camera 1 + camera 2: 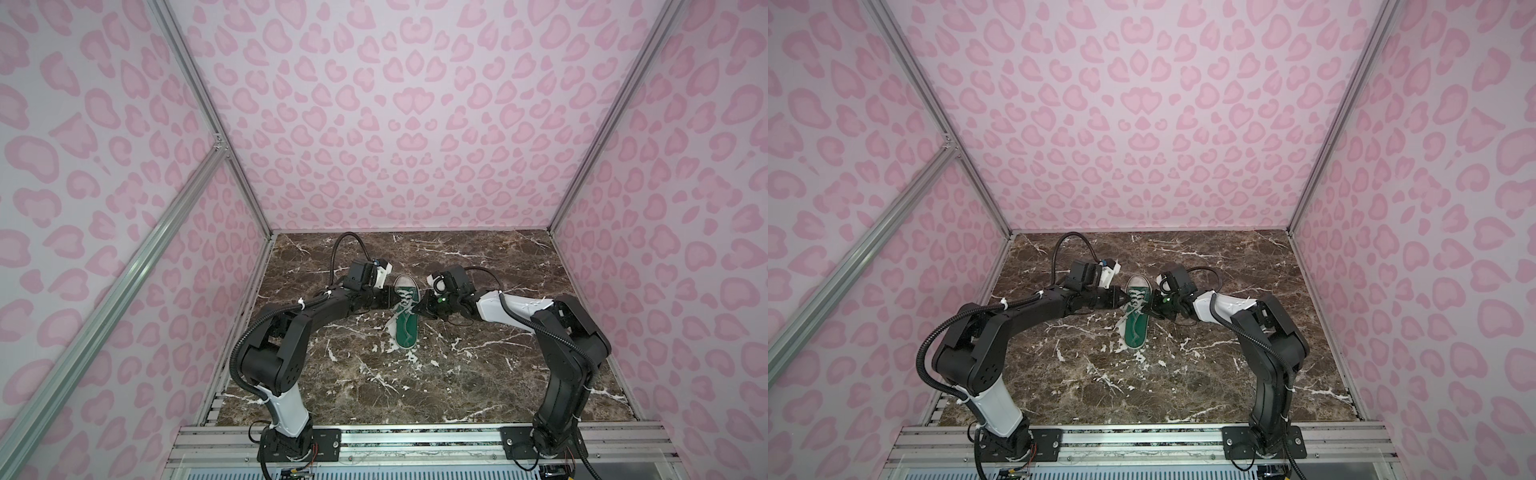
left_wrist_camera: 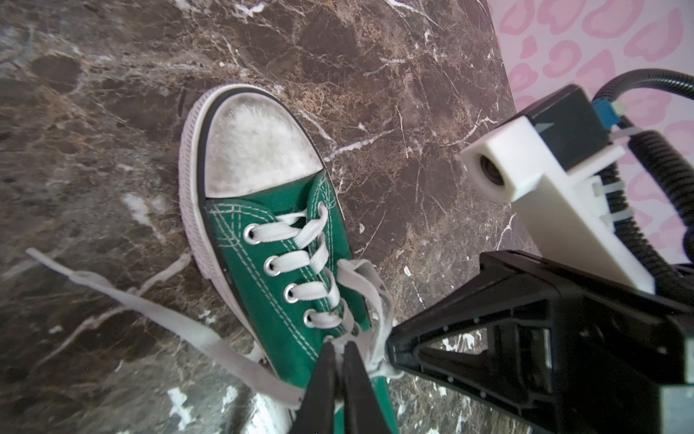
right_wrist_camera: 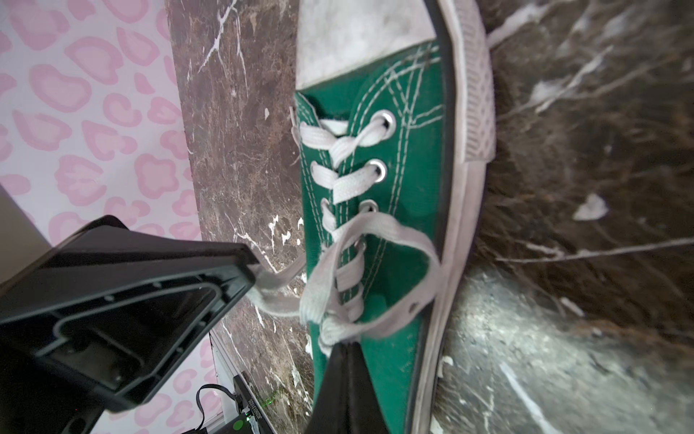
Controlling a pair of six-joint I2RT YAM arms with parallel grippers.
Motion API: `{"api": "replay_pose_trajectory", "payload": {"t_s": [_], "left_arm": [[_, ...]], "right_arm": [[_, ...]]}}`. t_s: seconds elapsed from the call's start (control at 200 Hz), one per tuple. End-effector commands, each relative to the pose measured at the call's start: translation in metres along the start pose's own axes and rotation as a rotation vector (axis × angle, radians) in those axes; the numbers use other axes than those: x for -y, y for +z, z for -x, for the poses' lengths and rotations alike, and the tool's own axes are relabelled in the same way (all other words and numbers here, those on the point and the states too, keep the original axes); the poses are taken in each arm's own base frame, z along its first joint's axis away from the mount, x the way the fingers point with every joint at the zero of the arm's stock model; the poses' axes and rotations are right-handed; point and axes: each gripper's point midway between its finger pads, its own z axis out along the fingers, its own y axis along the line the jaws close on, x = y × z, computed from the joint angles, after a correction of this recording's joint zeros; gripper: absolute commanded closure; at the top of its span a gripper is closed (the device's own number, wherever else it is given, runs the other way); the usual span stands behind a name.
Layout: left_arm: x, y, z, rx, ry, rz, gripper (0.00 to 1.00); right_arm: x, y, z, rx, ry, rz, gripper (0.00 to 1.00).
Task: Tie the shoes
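Green sneaker [image 1: 406, 320] sat on marble table [image 1: 478, 374], toe toward back wall [image 1: 395, 124], btwn the two arms. Left gripper [image 1: 394, 306] and right gripper [image 1: 416, 310], jaws pinched together, each clamped its white laces [image 3: 390, 227] over the tongue, tips at opp. sides.

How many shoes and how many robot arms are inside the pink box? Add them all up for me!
Green shoe with white laces: 1
Robot arms, left and right: 2
Total: 3
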Motion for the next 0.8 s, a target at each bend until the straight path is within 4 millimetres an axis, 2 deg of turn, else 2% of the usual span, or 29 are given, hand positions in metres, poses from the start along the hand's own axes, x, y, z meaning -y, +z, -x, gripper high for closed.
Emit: {"api": "replay_pose_trajectory", "payload": {"t_s": [0.0, 0.235, 0.47, 0.485, 0.52, 0.585, 0.675, 0.795], "left_arm": [[0.003, 0.002, 0.003, 0.008, 0.005, -0.018, 0.81], [0.002, 0.003, 0.003, 0.007, 0.003, -0.016, 0.68], [0.001, 0.003, 0.006, 0.013, 0.008, -0.004, 0.65], [0.001, 0.003, 0.006, 0.012, 0.008, -0.004, 0.60], [0.001, 0.003, 0.006, 0.013, 0.010, -0.004, 0.59], [0.001, 0.004, 0.007, 0.013, 0.010, -0.005, 0.56], [0.001, 0.005, 0.007, 0.011, 0.010, -0.008, 0.55], [0.001, 0.003, 0.008, 0.014, 0.011, -0.004, 0.54]], "right_arm": [[-0.005, 0.000, 0.004, 0.024, -0.009, 0.023, 1.00], [0.001, -0.004, 0.000, 0.030, -0.002, 0.010, 1.00], [0.007, -0.005, -0.006, 0.021, 0.014, -0.010, 1.00], [0.007, -0.005, -0.007, 0.020, 0.015, -0.009, 0.99], [0.008, -0.005, -0.008, 0.016, 0.018, -0.011, 0.98], [0.009, -0.005, -0.009, 0.010, 0.017, -0.014, 0.94], [0.009, -0.004, -0.009, 0.008, 0.012, -0.013, 0.82], [0.010, -0.002, -0.006, 0.008, 0.009, -0.015, 0.78]]}}
